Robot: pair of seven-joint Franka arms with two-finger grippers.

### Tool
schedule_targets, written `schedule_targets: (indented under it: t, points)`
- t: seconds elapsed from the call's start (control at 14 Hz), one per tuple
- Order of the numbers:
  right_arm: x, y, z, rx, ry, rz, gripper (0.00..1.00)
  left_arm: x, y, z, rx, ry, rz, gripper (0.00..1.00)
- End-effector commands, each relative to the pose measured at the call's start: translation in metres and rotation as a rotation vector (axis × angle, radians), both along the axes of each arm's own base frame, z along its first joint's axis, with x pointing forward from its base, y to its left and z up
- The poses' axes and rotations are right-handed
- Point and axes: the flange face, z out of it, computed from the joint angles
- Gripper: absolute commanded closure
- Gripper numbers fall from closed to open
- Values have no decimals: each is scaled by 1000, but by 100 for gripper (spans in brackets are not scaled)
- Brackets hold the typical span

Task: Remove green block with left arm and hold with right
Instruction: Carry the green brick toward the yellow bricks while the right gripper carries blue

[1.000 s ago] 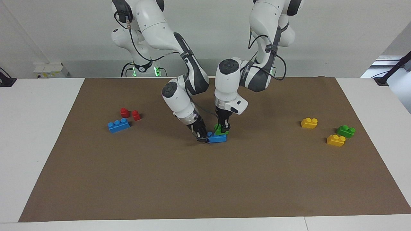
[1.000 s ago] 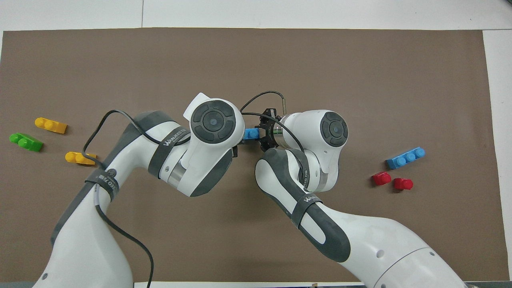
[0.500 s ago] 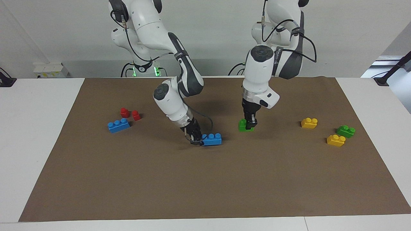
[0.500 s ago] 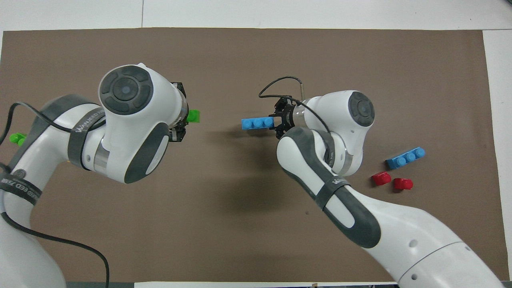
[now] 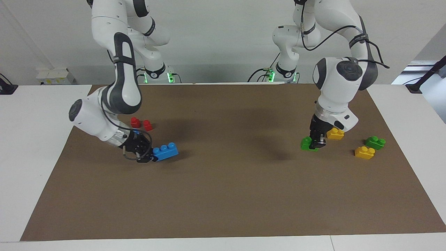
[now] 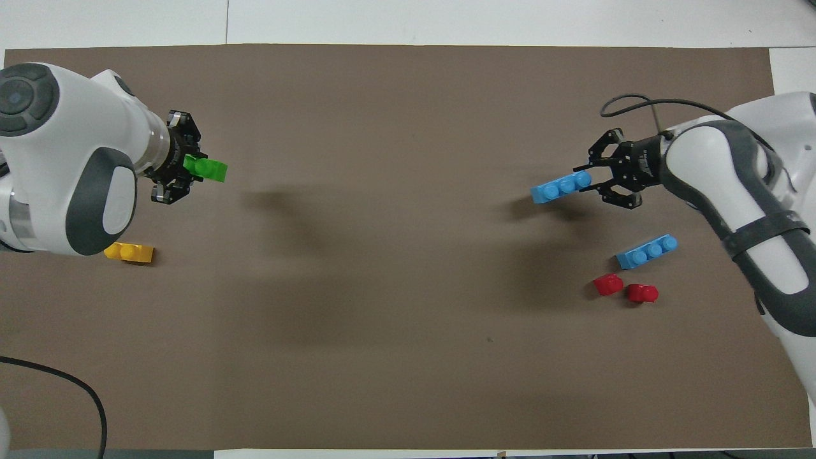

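On mat point(image 5: 223, 195), at its right-arm end: long brick point(image 6: 646, 251), two small pieces point(image 5: 135, 122) point(image 5: 147, 125). At its left-arm end: three short bricks point(image 5: 335, 133) point(image 5: 364, 152) point(image 5: 375, 142). Over mat's right-arm end: right gripper point(image 5: 148, 155) with held long brick point(image 5: 165, 151). Over its left-arm end: left gripper point(image 5: 317, 143) with held block point(image 5: 307, 144).

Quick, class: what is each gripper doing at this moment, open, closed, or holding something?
Left gripper: closed on the green block.
Right gripper: closed on the blue brick.
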Motion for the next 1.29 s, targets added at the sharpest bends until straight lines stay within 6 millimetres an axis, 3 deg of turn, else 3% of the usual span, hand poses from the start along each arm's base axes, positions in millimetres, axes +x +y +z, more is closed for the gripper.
schedule_targets:
  t: [0.0, 0.14, 0.57, 0.79, 0.86, 0.93, 1.0, 1.07, 1.14, 1.21]
  points:
    - [-20, -39, -9, -11, -4, 36, 100, 6, 42, -13, -4, -4, -81, 100]
    - [-27, -63, -14, -13, -4, 14, 100, 13, 69, -28, 7, -17, -134, 100]
    - [-38, -58, -33, -38, 3, -14, 100, 38, 118, -92, 32, -54, -236, 100]
    - [-40, -55, -38, -45, 3, -20, 100, 48, 138, -110, 43, -60, -257, 100]
    - [-40, -48, -40, -51, -1, -14, 70, 53, 140, -116, 45, -67, -256, 100]
    - [-40, -45, -40, -51, 1, -12, 27, 55, 140, -120, 47, -82, -255, 100]
    - [-40, -44, -38, -49, 7, -16, 11, 53, 140, -124, 49, -90, -258, 100]
    - [-38, -44, -36, -47, 9, -22, 4, 52, 140, -126, 53, -92, -276, 100]
    - [-37, -44, -34, -45, 7, -20, 2, 51, 139, -128, 58, -90, -318, 77]
    - [-36, -44, -30, -44, 5, -21, 1, 49, 140, -132, 62, -82, -356, 1]
